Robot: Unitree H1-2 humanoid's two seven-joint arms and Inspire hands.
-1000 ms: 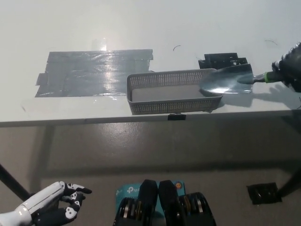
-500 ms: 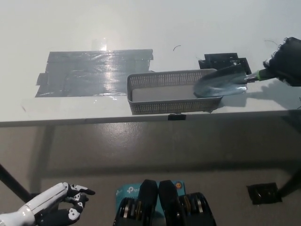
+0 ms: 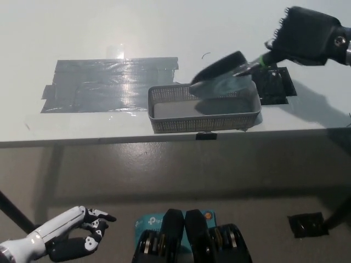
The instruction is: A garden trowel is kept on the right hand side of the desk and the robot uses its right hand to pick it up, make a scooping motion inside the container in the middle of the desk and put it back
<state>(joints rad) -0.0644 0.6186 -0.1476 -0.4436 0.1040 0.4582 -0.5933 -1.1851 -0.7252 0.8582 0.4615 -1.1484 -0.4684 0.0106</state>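
Note:
My black right hand (image 3: 305, 35) is up at the right, shut on the handle of the garden trowel (image 3: 222, 74). The trowel's dark metal blade tilts down to the left, its tip over the middle of the grey mesh container (image 3: 204, 107). That container sits at the front edge of the white desk (image 3: 164, 27). Whether the blade touches the container's floor I cannot tell. My white left hand (image 3: 71, 240) hovers in front of the desk at the lower left, fingers apart and holding nothing.
A wide patch of grey tape (image 3: 107, 83) lies on the desk left of the container. A black mat (image 3: 274, 85) lies on the desk to the container's right. A small black object (image 3: 308, 224) sits on the floor at lower right.
My right hand has risen and swung left, carrying the trowel from the container's right end up and over its middle, blade now tilted downward. The left hand shifted slightly.

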